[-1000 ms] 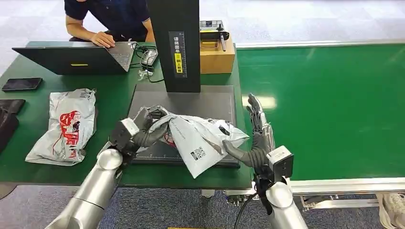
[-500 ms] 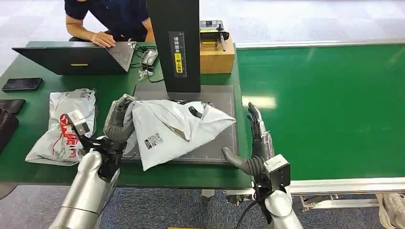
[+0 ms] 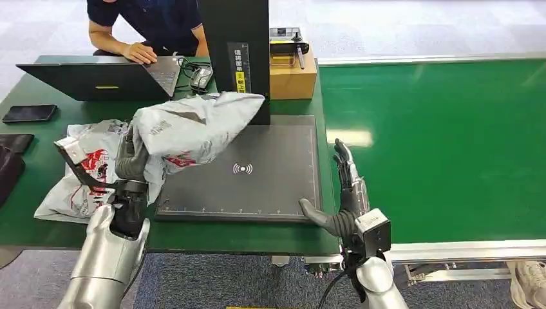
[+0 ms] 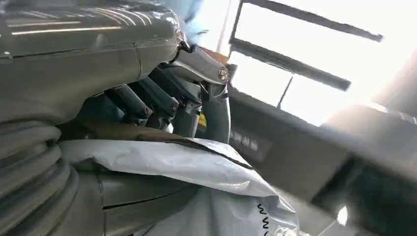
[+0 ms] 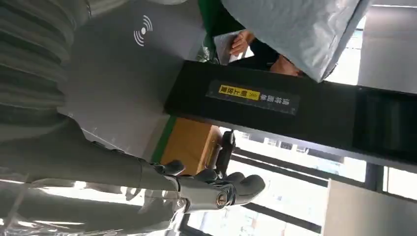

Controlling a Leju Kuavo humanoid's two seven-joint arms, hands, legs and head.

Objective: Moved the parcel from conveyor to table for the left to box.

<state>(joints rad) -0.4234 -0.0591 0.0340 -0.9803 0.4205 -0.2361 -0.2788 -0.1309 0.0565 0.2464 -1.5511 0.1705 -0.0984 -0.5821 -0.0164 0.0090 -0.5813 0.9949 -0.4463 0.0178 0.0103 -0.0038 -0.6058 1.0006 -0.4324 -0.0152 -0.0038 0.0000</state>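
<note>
Parcel (image 3: 193, 125) is up in the air right now, a crumpled grey poly mailer with a bit of red print on its lower edge, hanging over the left part of the dark scan pad (image 3: 257, 174) and the green worktop (image 3: 193, 235) beside it. The left hand (image 3: 132, 161) has it clamped at the parcel's near-left end, fingers wrapped into the plastic, and the left wrist view shows the dark fingers (image 4: 147, 101) pressed down on a fold of the bag with some black lettering peeking out lower down. The right hand (image 3: 344, 193) holds nothing; it sits at the near right corner of the pad, just by the edge of the green conveyor (image 3: 438, 141), with its fingers spread apart and pointing away from the robot and the thumb sticking out over the pad's edge. Behind the pad stands a black post (image 3: 235, 58) with a yellow label, and the parcel's far tip is right in front of it. A second mailer (image 3: 87, 174) with red print lies flat on the worktop to the left, partly behind the left arm. Further back there's an open laptop (image 3: 96, 80) with a person's hand (image 3: 138, 51) on it, a phone (image 3: 29, 113) at the left edge, and a cardboard box (image 3: 293, 74) right of the post.
</note>
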